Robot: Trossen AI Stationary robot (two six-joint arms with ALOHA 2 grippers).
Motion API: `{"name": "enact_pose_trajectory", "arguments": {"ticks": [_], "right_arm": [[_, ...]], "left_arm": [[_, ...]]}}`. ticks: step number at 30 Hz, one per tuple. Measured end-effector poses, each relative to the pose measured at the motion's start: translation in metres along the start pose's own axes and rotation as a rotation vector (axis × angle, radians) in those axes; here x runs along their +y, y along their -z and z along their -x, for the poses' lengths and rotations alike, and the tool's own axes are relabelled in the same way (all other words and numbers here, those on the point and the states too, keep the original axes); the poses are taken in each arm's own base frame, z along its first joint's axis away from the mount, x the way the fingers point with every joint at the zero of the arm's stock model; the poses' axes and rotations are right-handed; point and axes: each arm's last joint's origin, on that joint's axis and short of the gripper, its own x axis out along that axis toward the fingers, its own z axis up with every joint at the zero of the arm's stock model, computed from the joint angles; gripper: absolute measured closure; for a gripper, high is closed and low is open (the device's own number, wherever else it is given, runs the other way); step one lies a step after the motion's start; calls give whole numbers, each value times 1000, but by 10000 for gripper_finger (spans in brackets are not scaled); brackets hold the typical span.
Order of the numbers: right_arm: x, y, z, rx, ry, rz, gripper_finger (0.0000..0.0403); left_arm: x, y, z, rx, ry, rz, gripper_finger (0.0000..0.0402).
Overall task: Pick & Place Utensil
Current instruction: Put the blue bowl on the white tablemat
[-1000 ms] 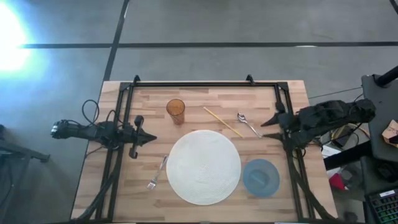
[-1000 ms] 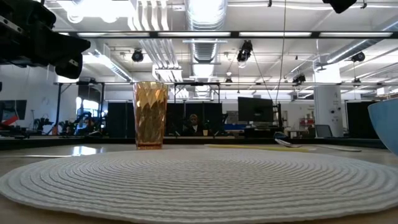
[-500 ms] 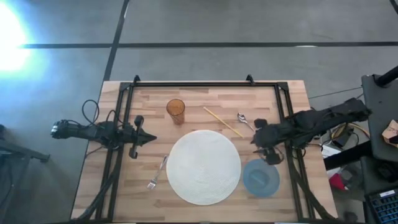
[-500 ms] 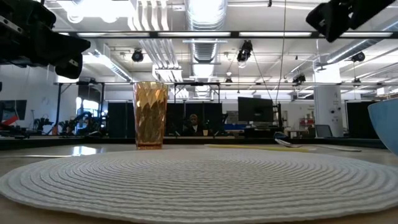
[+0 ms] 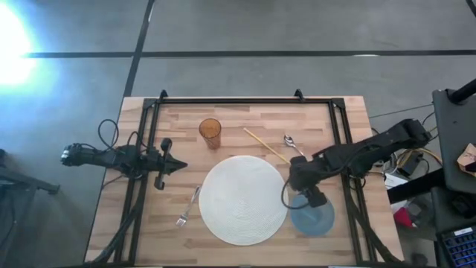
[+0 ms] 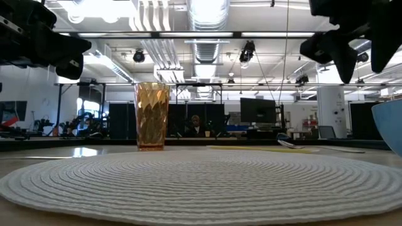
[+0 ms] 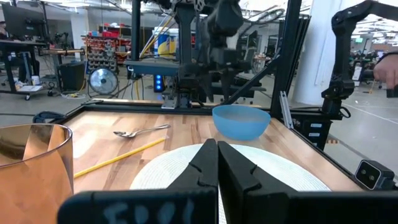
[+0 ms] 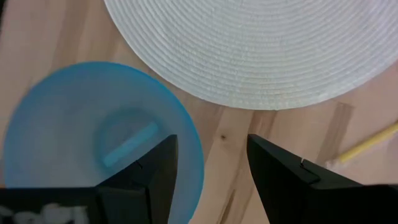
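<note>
A metal spoon (image 5: 288, 140) lies on the wooden table at the far right, next to a yellow stick (image 5: 265, 145). A fork (image 5: 189, 206) lies left of the round white placemat (image 5: 243, 199). My right gripper (image 5: 296, 190) is open and empty. It points down above the gap between the placemat and the blue bowl (image 5: 316, 217). In the right wrist view (image 8: 211, 168) its fingers stand above the bowl's rim (image 8: 194, 155) and the bare wood. It also shows high in the low view (image 6: 364, 63). My left gripper (image 5: 180, 167) is shut and empty at the table's left edge.
An amber cup (image 5: 210, 132) stands at the far side, left of the stick. A black frame rail (image 5: 152, 141) runs along the left, far and right sides of the table. My right arm (image 5: 357, 152) crosses over the spoon's handle end.
My right gripper has swung from the table's right edge toward the left and near side, passing over the spoon. It now points down beside the blue bowl. Nothing on the table has moved.
</note>
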Motion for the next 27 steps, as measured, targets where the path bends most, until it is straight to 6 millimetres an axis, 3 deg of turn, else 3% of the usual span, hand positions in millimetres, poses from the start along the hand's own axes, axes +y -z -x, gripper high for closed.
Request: {"name": "enact_pose_trajectory", "arguments": {"ticks": [27], "right_arm": [[-1,-14,-57,178,-58,33,213]], "left_arm": [[0,0,0,2,1,0,401]]}}
